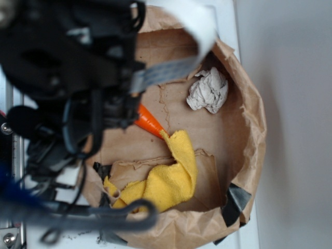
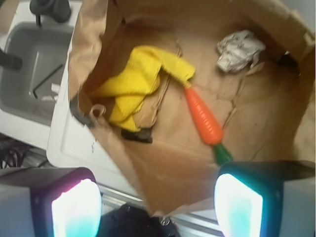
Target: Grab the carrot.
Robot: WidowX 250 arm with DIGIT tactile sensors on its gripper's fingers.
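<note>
The carrot [image 2: 203,117] lies on the floor of the brown paper bag [image 2: 163,168], about mid-floor, its tip touching the yellow cloth [image 2: 136,81] and its green cap toward the near rim. The gripper [image 2: 157,205] hangs above, spread wide and empty. I'd centre it over the orange body, fingers straddling the width, before descending. A wadded paper ball [image 2: 239,49] sits in the far corner.
</note>
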